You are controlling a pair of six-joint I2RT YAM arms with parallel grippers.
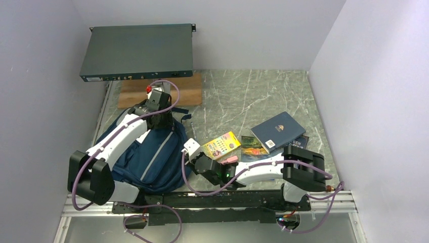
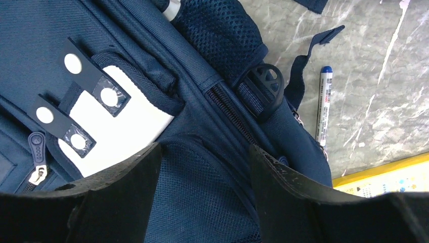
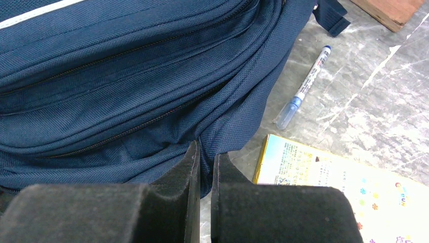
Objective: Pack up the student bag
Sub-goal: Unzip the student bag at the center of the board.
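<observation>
Lying near-to-far: student bag (image 1: 167, 162), top away

Part of the student bag (image 1: 157, 154) beneath the left arm (image 1: 121, 135); yellow box (image 1: 221, 145) print illegible.

Left arm (image 1: 121, 135) and right arm (image 1: 260, 171), white link shells, black joint housings, purple cables (image 1: 179, 96) looped alongside, black base rail (image 1: 212, 200), small red light (image 1: 226, 175) on left wrist, matte black, rough-edged end effector fingers (image 2: 116, 195)

Robotics laboratory test cell: plain white enclosure walls (image 1: 369, 76), grey marbled tabletop (image 1: 243, 96), dark-green flat rack-mount electronics unit (image 1: 136, 50).
</observation>
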